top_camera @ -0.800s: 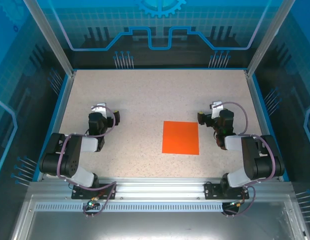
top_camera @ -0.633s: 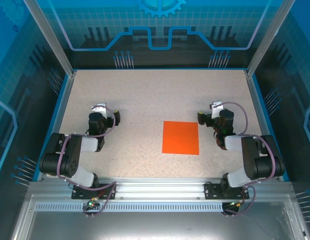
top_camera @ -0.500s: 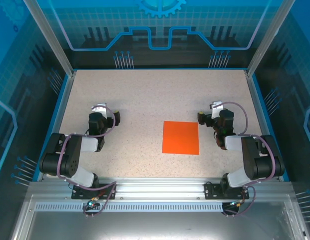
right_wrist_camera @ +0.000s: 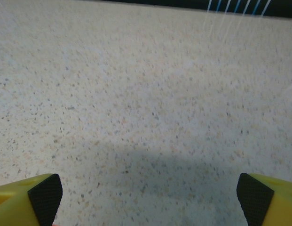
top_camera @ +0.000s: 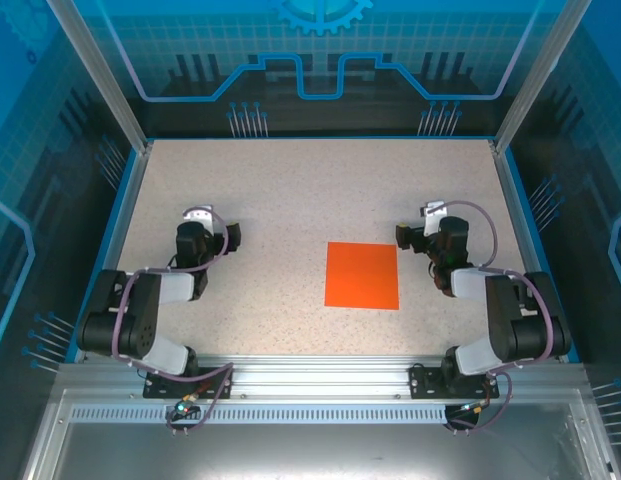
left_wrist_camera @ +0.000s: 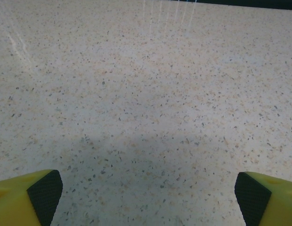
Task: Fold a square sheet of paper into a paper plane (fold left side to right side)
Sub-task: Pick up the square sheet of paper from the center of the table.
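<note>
Listing both arms as folded low, we place the left arm (top_camera: 140, 310) well to the left of the square sheet of paper (top_camera: 362, 275), its elbow drawn back near its base and its wrist aimed beyond the sheet's far edge. We place the right arm (top_camera: 505, 320) just right of the sheet, folded alike. We note the left gripper (left_wrist_camera: 148, 190) spread wide over bare speckled table (top_camera: 290, 190), gripping nothing, and the right gripper (right_wrist_camera: 148, 193) likewise. The sheet lies flat and unfolded, apart from both.
</note>
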Robot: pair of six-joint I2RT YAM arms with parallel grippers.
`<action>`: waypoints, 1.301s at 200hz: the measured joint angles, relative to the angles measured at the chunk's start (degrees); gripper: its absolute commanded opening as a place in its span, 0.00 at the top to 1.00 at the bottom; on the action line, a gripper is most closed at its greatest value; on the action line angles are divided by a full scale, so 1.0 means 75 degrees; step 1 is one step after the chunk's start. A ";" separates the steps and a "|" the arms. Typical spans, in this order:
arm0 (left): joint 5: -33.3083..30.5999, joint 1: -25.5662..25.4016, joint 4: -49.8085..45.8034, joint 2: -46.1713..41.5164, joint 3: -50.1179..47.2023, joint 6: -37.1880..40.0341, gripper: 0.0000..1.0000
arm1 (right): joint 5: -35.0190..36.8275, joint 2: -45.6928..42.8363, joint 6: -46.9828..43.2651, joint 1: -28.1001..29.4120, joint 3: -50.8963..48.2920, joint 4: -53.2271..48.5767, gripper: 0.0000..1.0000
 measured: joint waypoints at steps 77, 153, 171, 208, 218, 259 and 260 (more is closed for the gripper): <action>0.1157 -0.2057 -0.4013 -0.3287 0.1597 -0.1626 0.01 | -0.0221 -0.2028 0.1786 0.0312 0.2229 -0.5295 0.01; 0.3025 -0.5773 -0.4488 0.0527 0.2929 -0.3602 0.01 | 0.0522 -0.0256 0.2780 0.2229 0.3261 -0.7953 0.00; 0.3209 -0.5928 -0.4450 0.1090 0.3386 -0.3806 0.02 | 0.0664 -0.0003 0.2940 0.2291 0.3273 -0.8148 0.01; 0.3506 -0.6033 -0.4386 0.2040 0.3955 -0.4147 0.01 | 0.0737 0.0565 0.3212 0.2331 0.3381 -0.8399 0.01; 0.3520 -0.6070 -0.4386 0.2232 0.4048 -0.4199 0.02 | 0.0740 0.0752 0.3261 0.2358 0.3433 -0.8419 0.01; 0.3541 -0.6137 -0.4482 0.2667 0.4170 -0.4363 0.01 | 0.0708 0.1472 0.3407 0.2506 0.3722 -0.8518 0.01; 0.3544 -0.6137 -0.4491 0.2675 0.4170 -0.4374 0.01 | 0.0708 0.1483 0.3410 0.2509 0.3727 -0.8518 0.01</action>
